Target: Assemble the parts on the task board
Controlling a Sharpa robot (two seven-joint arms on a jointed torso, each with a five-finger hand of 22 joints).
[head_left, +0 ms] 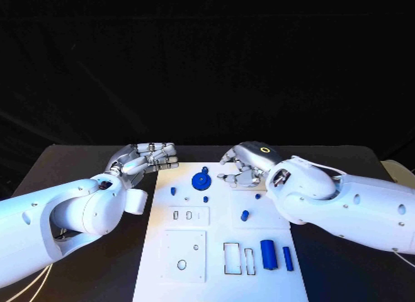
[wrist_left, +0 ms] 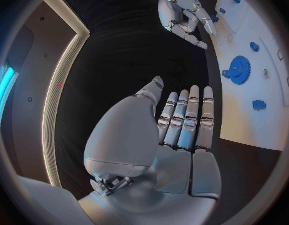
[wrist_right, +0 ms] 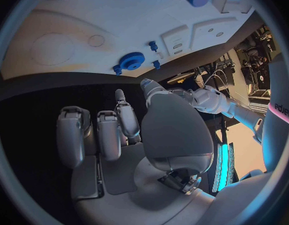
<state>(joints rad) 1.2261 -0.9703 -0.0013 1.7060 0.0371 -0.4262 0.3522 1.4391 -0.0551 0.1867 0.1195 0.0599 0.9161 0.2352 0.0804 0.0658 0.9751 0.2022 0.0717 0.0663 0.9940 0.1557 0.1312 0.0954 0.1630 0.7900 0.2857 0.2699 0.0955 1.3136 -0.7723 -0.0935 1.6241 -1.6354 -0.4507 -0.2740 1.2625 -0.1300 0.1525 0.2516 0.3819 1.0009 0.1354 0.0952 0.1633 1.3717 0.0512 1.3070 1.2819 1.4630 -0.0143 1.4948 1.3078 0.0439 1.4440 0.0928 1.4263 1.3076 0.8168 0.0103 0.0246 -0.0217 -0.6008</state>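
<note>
The white task board [head_left: 216, 286] lies in the middle of the table. A blue gear [head_left: 201, 181] sits near its far end, with small blue pegs [head_left: 172, 190] beside it. A blue cylinder [head_left: 268, 254] and a thin blue bar [head_left: 288, 258] lie at the near right. My left hand [head_left: 145, 157] hovers at the board's far left corner, fingers stretched out flat [wrist_left: 182, 120], holding nothing. My right hand [head_left: 244, 167] hangs over the far right part of the board beside the gear [wrist_right: 132, 61]. Its fingers [wrist_right: 110, 132] are loosely bent and hold nothing.
Raised white plates with slots [head_left: 187, 216] and holes [head_left: 184, 255] stand on the board's left half. Two black-rimmed rectangular recesses [head_left: 233, 258] lie near the cylinder. Another small blue piece [head_left: 244, 215] rests mid-board. Black table [head_left: 80, 163] surrounds the board.
</note>
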